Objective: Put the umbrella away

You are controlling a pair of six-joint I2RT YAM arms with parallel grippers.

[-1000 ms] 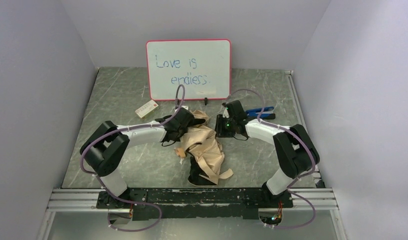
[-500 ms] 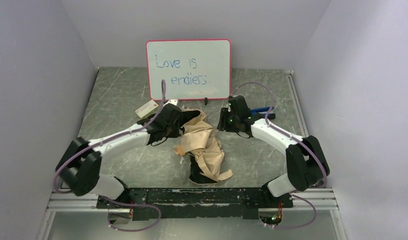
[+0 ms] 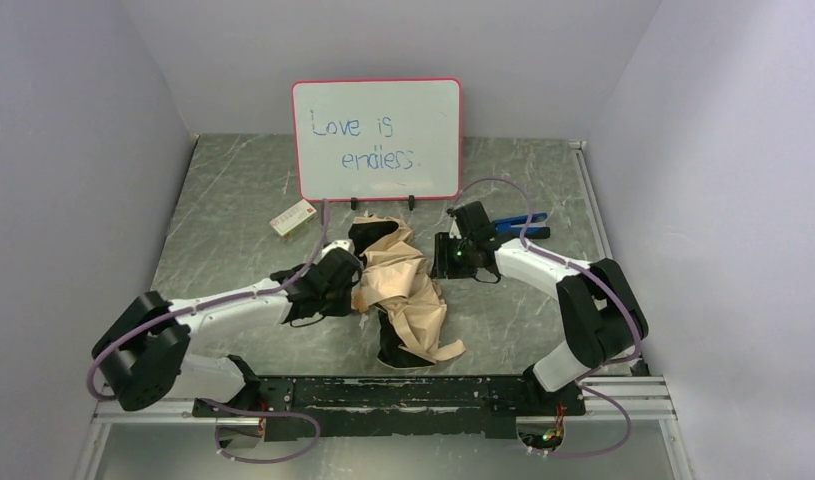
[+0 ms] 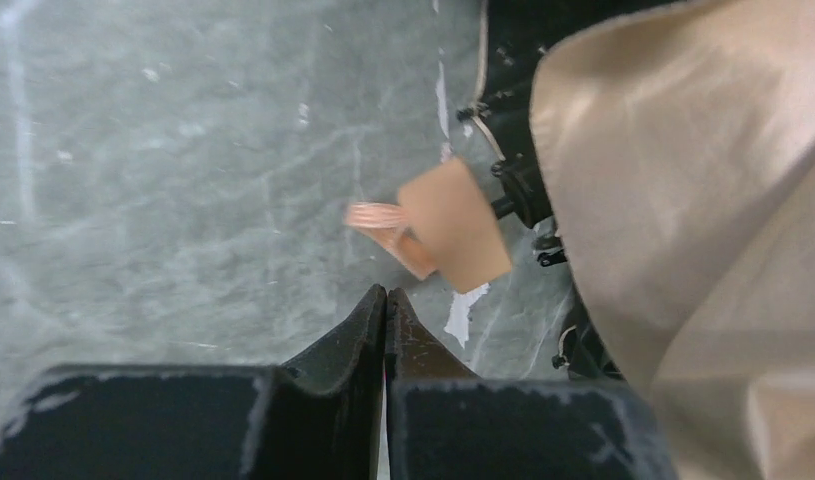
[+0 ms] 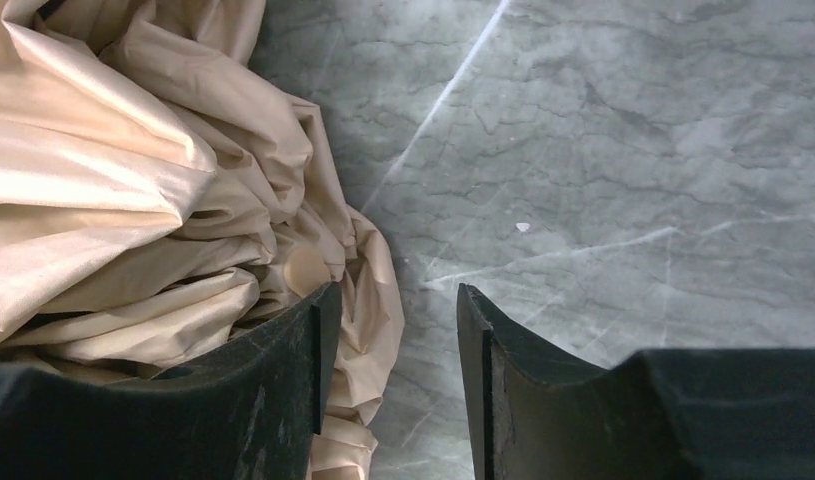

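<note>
The umbrella point(image 3: 403, 290) lies folded in a crumpled tan and black heap at the middle of the table. My left gripper point(image 3: 350, 290) sits low at its left flank, jaws shut with nothing between them. In the left wrist view the shut tips point(image 4: 385, 296) point at a tan strap tab point(image 4: 451, 225) beside the fabric point(image 4: 683, 200), a small gap away. My right gripper point(image 3: 436, 257) is at the heap's upper right side, open. In the right wrist view its open jaws point(image 5: 395, 300) straddle the fabric's edge point(image 5: 368, 300) over bare table; the left finger point(image 5: 283, 370) rests against the folds.
A whiteboard point(image 3: 376, 138) stands at the back centre. A small white and red box point(image 3: 292, 217) lies left of the umbrella's far end. A blue and black clip tool point(image 3: 518, 222) lies behind the right arm. Grey walls close in both sides.
My left arm has drawn back from the umbrella's far end toward the near left, still shut. The right gripper has opened wider and shifted slightly beside the fabric.
</note>
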